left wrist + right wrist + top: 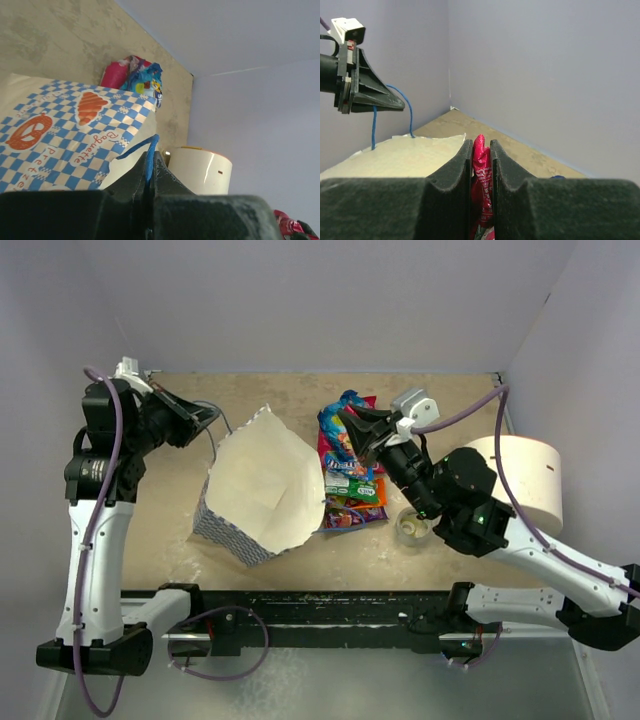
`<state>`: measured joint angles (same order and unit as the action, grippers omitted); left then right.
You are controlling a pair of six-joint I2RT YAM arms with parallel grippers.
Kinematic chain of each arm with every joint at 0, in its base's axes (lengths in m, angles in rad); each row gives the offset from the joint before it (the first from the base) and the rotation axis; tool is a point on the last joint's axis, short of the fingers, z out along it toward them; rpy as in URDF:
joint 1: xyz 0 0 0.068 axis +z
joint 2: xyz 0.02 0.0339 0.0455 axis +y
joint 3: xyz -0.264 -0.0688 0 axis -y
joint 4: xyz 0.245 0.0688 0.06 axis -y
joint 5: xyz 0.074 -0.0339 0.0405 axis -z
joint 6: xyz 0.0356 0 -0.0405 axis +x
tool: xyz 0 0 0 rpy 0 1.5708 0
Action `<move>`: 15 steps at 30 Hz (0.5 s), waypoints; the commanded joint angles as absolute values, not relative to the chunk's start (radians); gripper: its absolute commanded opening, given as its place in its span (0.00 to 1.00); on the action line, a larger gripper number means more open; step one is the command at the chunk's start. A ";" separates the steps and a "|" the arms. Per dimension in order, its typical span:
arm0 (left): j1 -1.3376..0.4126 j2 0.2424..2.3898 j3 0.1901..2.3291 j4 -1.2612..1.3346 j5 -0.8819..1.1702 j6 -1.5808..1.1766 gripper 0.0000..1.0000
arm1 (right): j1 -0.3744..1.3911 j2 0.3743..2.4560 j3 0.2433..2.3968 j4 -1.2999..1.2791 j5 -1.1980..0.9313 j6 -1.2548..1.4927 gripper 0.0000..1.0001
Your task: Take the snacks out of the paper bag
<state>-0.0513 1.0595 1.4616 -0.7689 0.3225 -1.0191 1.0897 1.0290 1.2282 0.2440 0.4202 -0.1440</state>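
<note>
The left end effector (203,417) is clenched on the blue cord handle (148,157) of the checkered paper bag (255,485), which sits mid-tabletop (455,400). The right end effector (481,147) grips the red-pink chip bag (481,167) toward the far edge, beside the smaller packets (355,502).

So the paper bag (258,485) sits in the middle, with the snacks (352,485) piled just beside it on its right. Right of those there's a small tape roll (412,528) toward the front, and a big roll (525,480) further right, slightly behind it.
</note>
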 commanded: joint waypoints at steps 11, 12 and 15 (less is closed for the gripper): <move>0.144 1.049 1.528 -1.020 0.081 -0.791 0.06 | 0.898 1.172 1.272 -0.026 0.396 0.071 0.00; 0.144 1.041 1.526 -1.021 0.071 -0.795 0.10 | 0.876 1.198 1.268 -0.042 0.369 0.077 0.00; 0.144 1.017 1.522 -1.011 0.073 -0.805 0.25 | 0.834 1.279 1.239 -0.046 0.339 0.052 0.00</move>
<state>0.1390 1.0531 1.4845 -0.9966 0.1291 -0.8291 0.8825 1.2091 1.2324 0.0109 0.4068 0.0128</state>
